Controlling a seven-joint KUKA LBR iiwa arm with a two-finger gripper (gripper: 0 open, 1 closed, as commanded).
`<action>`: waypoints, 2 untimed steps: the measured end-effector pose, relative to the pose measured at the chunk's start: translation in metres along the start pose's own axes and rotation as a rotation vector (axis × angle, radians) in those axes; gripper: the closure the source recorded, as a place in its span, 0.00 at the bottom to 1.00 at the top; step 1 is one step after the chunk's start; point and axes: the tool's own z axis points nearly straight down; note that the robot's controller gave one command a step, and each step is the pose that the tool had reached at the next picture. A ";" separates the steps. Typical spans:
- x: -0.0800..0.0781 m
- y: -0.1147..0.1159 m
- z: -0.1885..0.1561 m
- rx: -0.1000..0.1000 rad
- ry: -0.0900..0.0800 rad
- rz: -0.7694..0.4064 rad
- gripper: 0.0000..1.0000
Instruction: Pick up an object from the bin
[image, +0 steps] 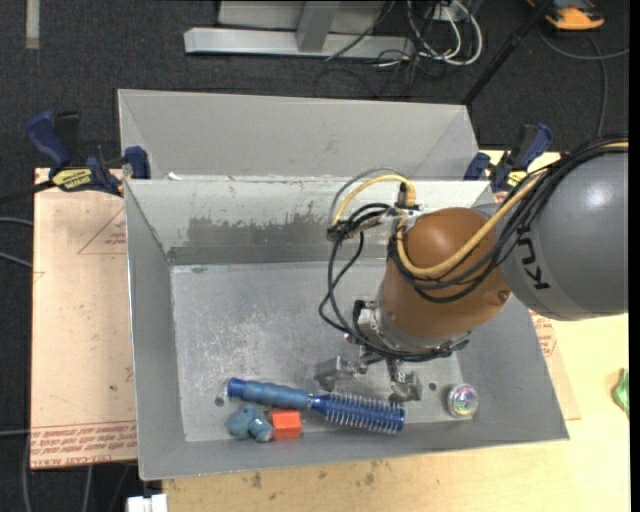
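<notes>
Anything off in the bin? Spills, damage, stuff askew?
Nothing stands out. The blue hairbrush, orange block and blue-grey lump lie together by the near wall. A shiny little ball sits apart toward the view's right. The claw hangs just above the brush's bristle end.

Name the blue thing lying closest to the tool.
The blue hairbrush: its bristled head lies right by the tool, while the blue-grey lump sits farther left.

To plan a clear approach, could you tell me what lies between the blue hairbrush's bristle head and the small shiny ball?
Nothing: in the camera view, only bare bin floor separates the blue hairbrush from the shiny ball.
</notes>
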 end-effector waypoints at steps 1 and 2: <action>0.006 0.011 -0.012 0.007 -0.002 -0.015 0.00; 0.002 0.010 -0.010 0.022 -0.010 -0.269 0.00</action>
